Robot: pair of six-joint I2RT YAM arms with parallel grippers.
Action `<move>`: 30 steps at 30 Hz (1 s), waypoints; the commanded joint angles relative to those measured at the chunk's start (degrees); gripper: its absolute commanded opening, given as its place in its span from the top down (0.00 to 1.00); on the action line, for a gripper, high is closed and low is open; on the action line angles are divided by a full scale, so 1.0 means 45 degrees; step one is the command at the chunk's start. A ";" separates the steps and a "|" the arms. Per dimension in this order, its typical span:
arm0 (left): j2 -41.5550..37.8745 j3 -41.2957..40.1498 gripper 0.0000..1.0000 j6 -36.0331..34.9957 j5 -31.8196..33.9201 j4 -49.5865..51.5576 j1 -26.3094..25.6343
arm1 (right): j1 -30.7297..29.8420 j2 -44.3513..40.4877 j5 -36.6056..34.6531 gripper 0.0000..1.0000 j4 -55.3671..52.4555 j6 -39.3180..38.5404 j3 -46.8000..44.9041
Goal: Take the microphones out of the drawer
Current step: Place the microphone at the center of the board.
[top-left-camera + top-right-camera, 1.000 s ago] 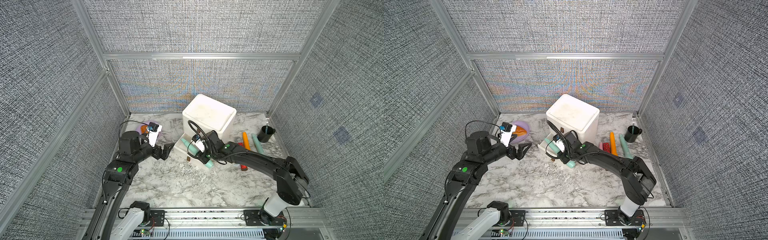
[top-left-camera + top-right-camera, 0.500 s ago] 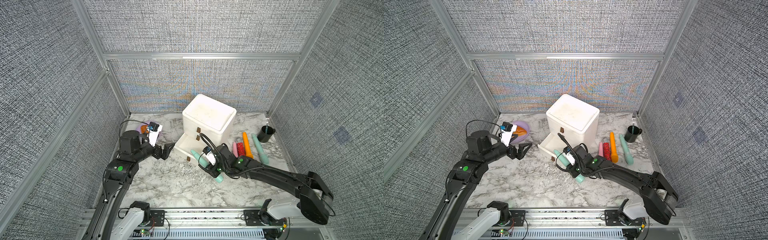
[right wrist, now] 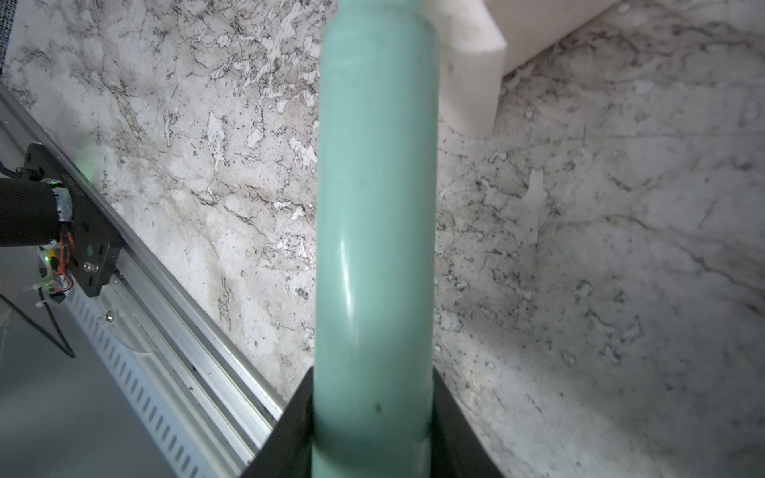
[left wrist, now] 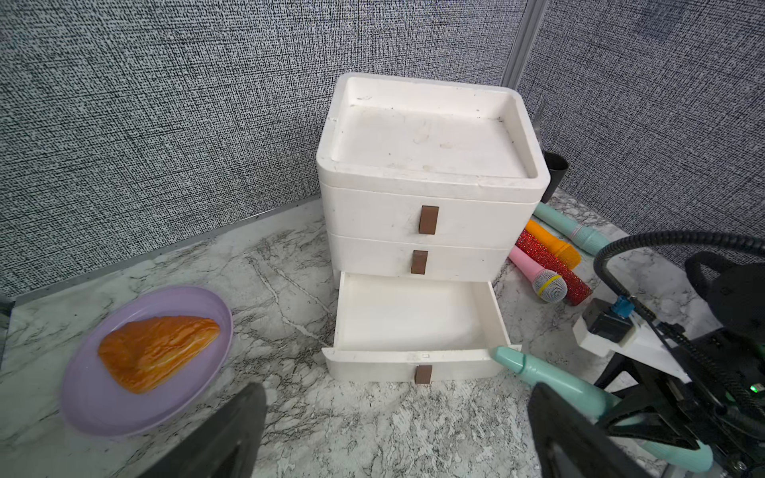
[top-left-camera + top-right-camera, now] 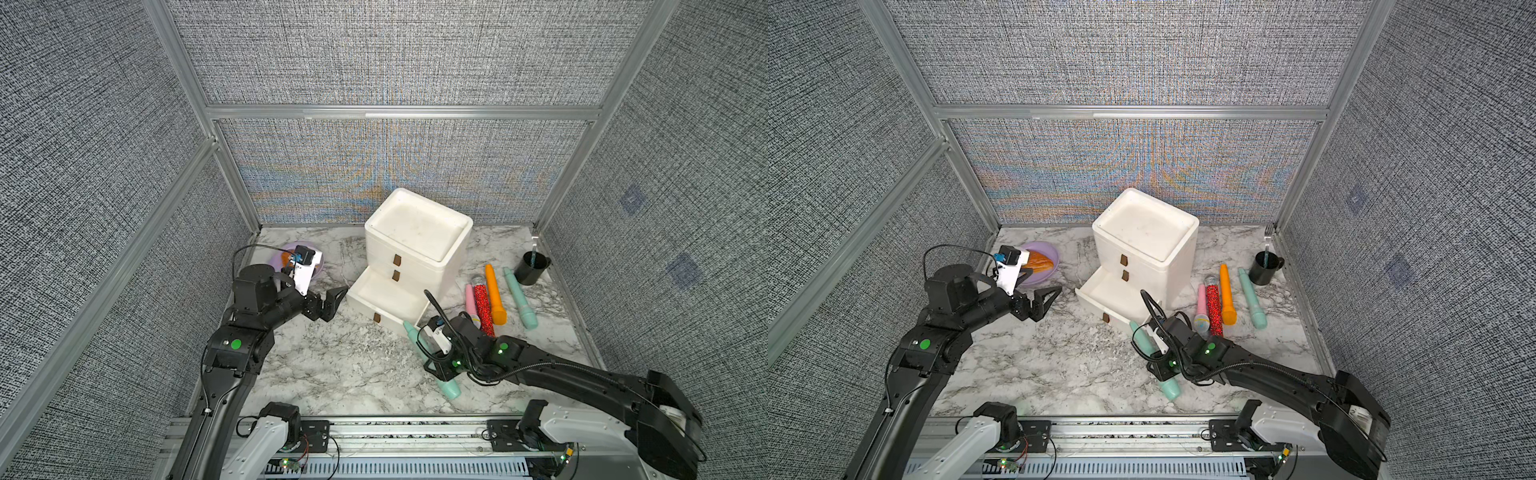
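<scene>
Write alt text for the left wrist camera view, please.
A white three-drawer chest stands on a marble table, its bottom drawer pulled open and empty. Near the drawer's front corner the right end effector grips a mint-green microphone; a purple plate with a pastry sits on the chest's other side.

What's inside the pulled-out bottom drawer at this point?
Nothing shows in the bottom drawer: its visible floor is bare white. Any part tucked under the chest is covered. The teal microphone is outside, in the right gripper.
</scene>
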State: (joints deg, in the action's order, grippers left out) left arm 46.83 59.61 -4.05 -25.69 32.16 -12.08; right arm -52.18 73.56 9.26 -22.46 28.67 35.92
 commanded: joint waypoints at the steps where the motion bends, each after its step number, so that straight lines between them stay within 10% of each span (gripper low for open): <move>1: -0.0093 -0.0061 0.00 0.0039 -0.0102 -0.0430 0.0041 | -0.0120 -0.0492 0.0398 1.00 -0.0766 0.1562 -0.0129; 18: -0.0184 -0.0133 0.00 0.0061 -0.0151 -0.0375 0.0040 | 0.1028 -0.3659 -0.2564 1.00 -0.3222 0.3437 -0.0049; 30: -0.0287 -0.0162 0.00 0.0071 -0.0145 -0.0372 0.0052 | 0.4760 -0.2422 -0.1348 1.00 -0.0411 0.1362 0.0133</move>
State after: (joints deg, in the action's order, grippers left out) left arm 45.54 58.98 -4.01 -25.69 32.16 -11.88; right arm -32.10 59.64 1.65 -32.05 37.78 35.35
